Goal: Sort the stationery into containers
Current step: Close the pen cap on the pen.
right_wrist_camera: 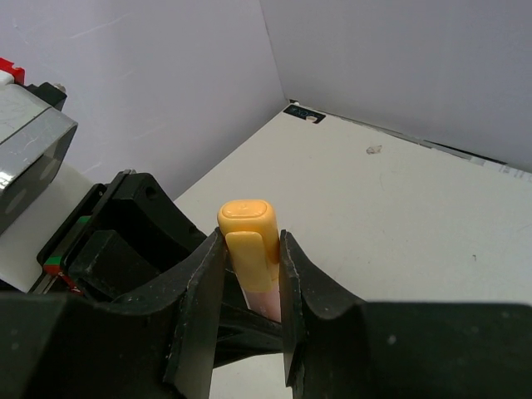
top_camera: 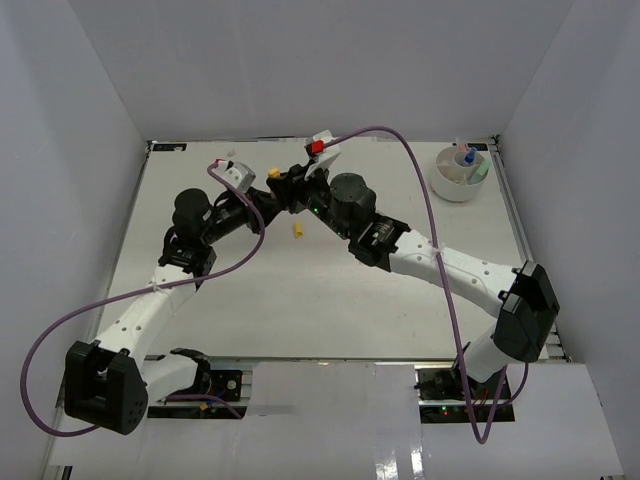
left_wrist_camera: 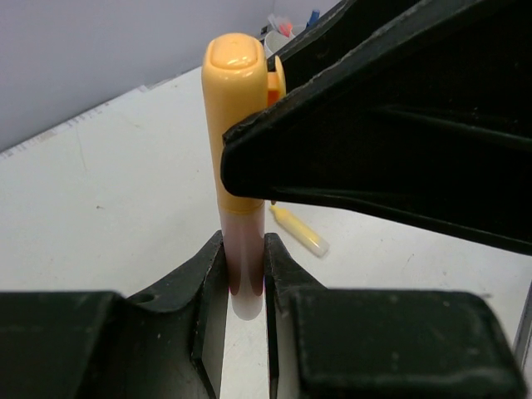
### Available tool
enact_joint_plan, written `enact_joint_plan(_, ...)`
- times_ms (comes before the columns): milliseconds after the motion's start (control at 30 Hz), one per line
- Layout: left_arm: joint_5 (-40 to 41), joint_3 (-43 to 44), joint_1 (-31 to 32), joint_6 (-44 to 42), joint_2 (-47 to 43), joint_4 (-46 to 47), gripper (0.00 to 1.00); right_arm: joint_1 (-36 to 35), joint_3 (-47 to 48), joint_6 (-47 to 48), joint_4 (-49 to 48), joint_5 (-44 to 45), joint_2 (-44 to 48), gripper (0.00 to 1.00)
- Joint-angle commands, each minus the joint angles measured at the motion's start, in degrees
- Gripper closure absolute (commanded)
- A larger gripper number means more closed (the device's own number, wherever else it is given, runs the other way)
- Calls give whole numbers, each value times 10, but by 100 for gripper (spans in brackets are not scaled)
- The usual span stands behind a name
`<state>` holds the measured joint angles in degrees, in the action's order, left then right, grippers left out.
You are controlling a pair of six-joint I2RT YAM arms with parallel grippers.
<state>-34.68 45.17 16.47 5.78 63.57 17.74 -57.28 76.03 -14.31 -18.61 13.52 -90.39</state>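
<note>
An orange-capped highlighter [left_wrist_camera: 235, 125] with a pale pink barrel is held above the table by both grippers. My left gripper [left_wrist_camera: 243, 249] is shut on the barrel's lower end. My right gripper [right_wrist_camera: 252, 249] is shut on the orange cap [right_wrist_camera: 249, 229], whose top sticks out past the fingers. In the top view the two grippers meet at the back middle of the table, the left gripper [top_camera: 268, 196] against the right gripper [top_camera: 300, 190], with the cap [top_camera: 273, 172] showing between them. The round white tub [top_camera: 455, 186] stands at the back right, holding several pieces.
A small yellow pen [top_camera: 297, 231] lies on the table just below the meeting grippers, also seen in the left wrist view as the yellow pen [left_wrist_camera: 299, 231]. White walls close in the table on the left, back and right. Purple cables arc over both arms.
</note>
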Motion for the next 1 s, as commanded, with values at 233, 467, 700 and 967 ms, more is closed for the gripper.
enact_joint_plan(233, 53, 115, 1, -1, -50, 237, 100, -40, -104, -58, 296, -114, -71, 92)
enact_joint_plan(467, 47, 120, 1, 2, -60, 236, 100, -35, -106, -62, 303, -115, -87, 92)
enact_joint_plan(700, 44, 146, 1, -24, -63, 213, 100, -29, -104, -60, 324, -147, -111, 92)
enact_joint_plan(967, 31, 139, 1, -21, -60, 202, 100, -28, -113, -54, 304, -154, -83, 92)
